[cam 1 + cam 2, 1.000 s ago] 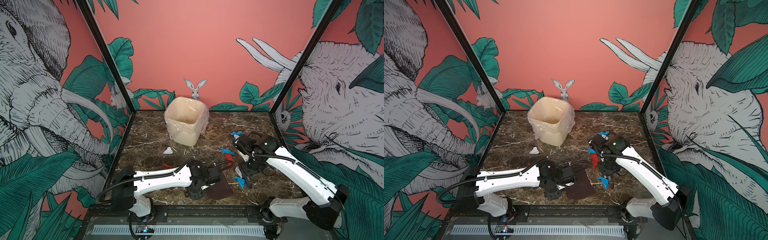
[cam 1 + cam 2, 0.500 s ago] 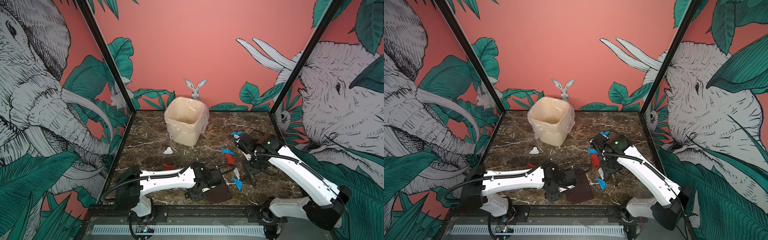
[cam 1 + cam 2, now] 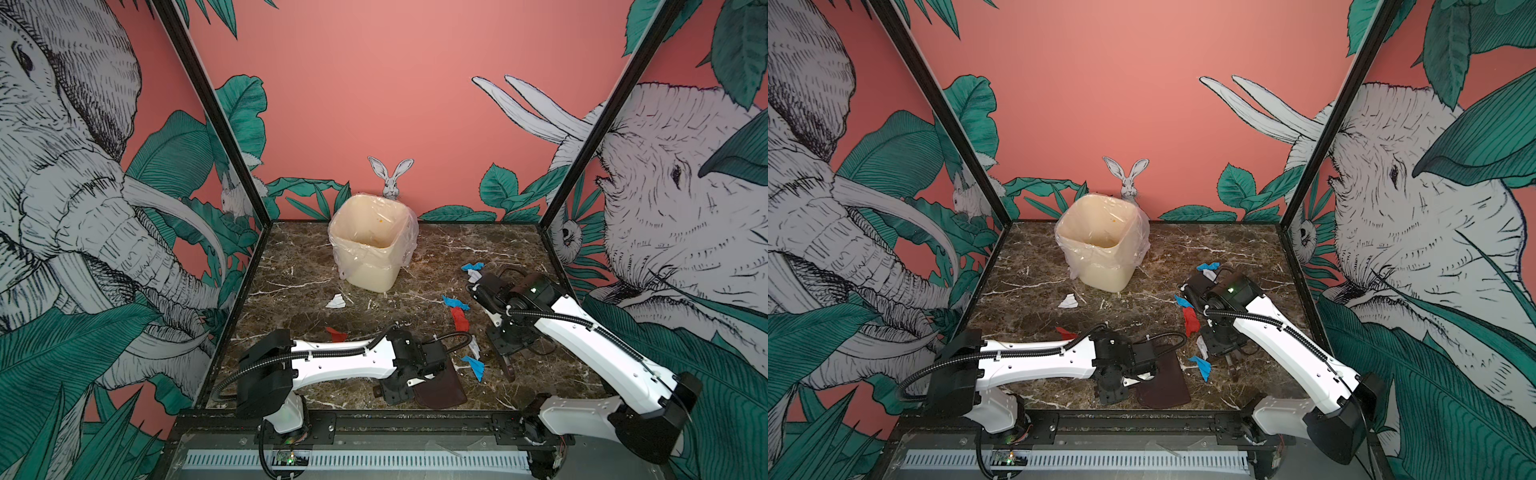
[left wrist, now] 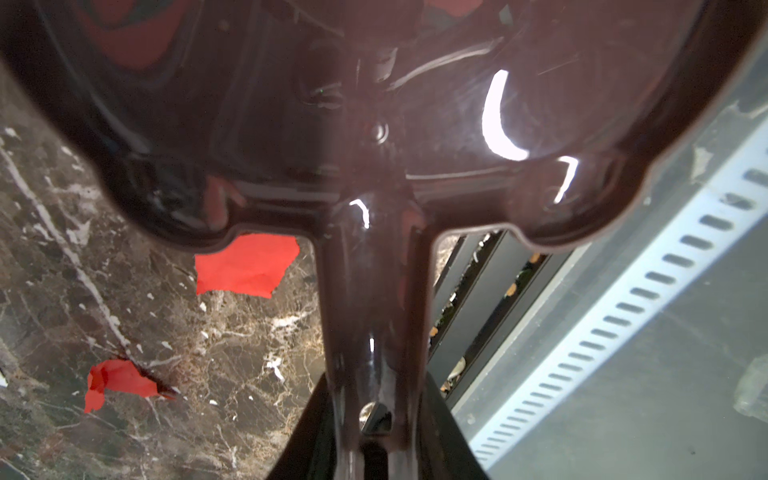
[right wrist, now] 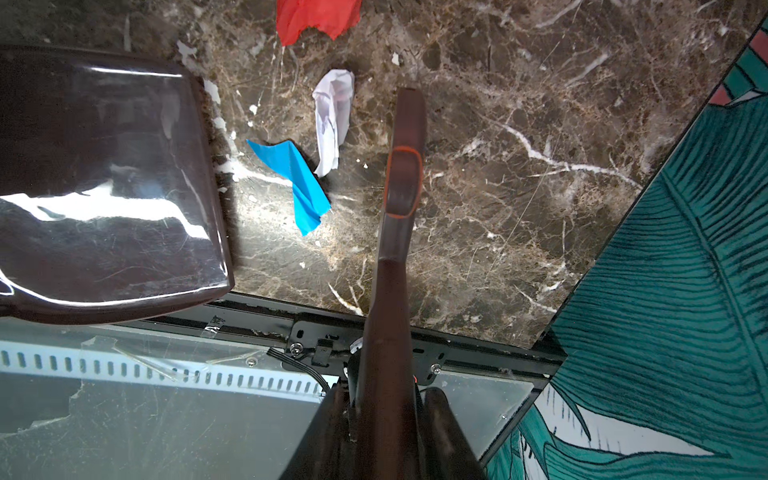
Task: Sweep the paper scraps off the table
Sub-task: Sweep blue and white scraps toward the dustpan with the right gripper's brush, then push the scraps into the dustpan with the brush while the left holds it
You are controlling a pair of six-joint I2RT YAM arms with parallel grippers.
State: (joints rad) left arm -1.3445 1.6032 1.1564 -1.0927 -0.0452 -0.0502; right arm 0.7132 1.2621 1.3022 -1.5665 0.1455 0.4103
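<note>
Bin (image 3: 370, 245) first: in both top views it stands at the far middle of the table (image 3: 291, 266), cream, with a clear bag (image 3: 409, 245) over its rim. Inside, only a tiny orange speck shows. Paper scraps (image 3: 459, 318) lie on the table, most of them on the right, between the two arms. A white scrap (image 3: 336, 301) sits alone just near of the bin.

The left gripper (image 3: 409, 384) is clamped on the handle of a dark brown dustpan (image 3: 442, 388) at the near edge. The pan's wide mouth faces right. A blue scrap (image 3: 473, 366) lies just beside that mouth, its long side running from far left to near right. The right gripper (image 3: 508, 355) is squeezed on a brown brush (image 3: 509, 372) just right of the blue scrap. The brush's long side runs far to near.

From the left wrist, the dustpan handle runs between the fingers (image 4: 309, 440), held tight. Two red scraps (image 4: 245, 266) lie flat on the table to one side of the handle, apart from the jaws.

From the right wrist, the fingers (image 5: 324, 436) pinch the brush handle. The blue scrap and a long crumpled white one (image 5: 332, 116) lie side by side between pan and brush, well out past the jaws. The pan's tray shows only shiny light.
</note>
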